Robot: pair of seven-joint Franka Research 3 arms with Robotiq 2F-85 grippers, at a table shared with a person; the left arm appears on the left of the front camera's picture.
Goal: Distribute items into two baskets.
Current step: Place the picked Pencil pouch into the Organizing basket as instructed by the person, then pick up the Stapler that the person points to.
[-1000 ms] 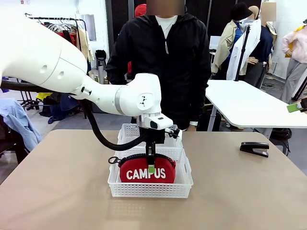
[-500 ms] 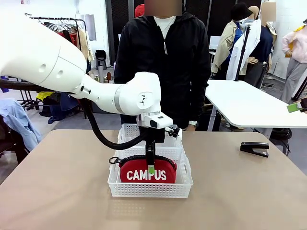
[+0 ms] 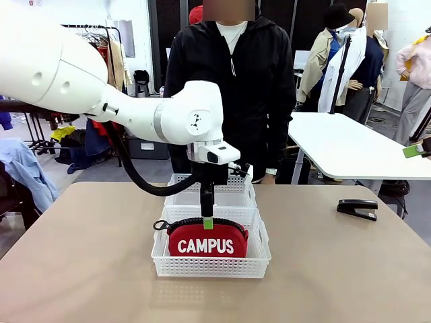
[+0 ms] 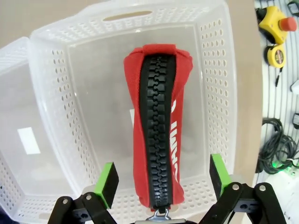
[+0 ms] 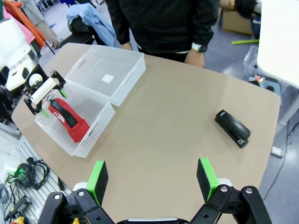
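- Red fabric zip pouch [image 3: 205,241] with white "CAMPUS" print stands on its long edge, black zipper up, inside the near white perforated plastic basket [image 3: 209,268].
- Left wrist view: pouch [image 4: 159,130] runs lengthwise down the middle of that basket [image 4: 56,121], with a gap to each long wall.
- Left hand [image 3: 208,222] hangs straight down over the pouch's top edge. It is spread wide, one green pad [image 4: 107,182] on each side of the zipper end, neither touching the fabric.
- Far white perforated plastic basket [image 3: 244,195] sits directly behind the near one, walls touching.
- Small black stapler [image 3: 358,208] lies closed on the tan bench [image 3: 337,276] at the robot's right, well apart from both baskets.
- Right hand [image 5: 152,179] is held high over the bench, fingers spread with nothing between them. Its own camera looks down on the stapler [image 5: 232,127], pouch [image 5: 67,120] and both baskets.
- Person [image 3: 232,87] in a black jacket stands at the far edge, just behind the far basket.
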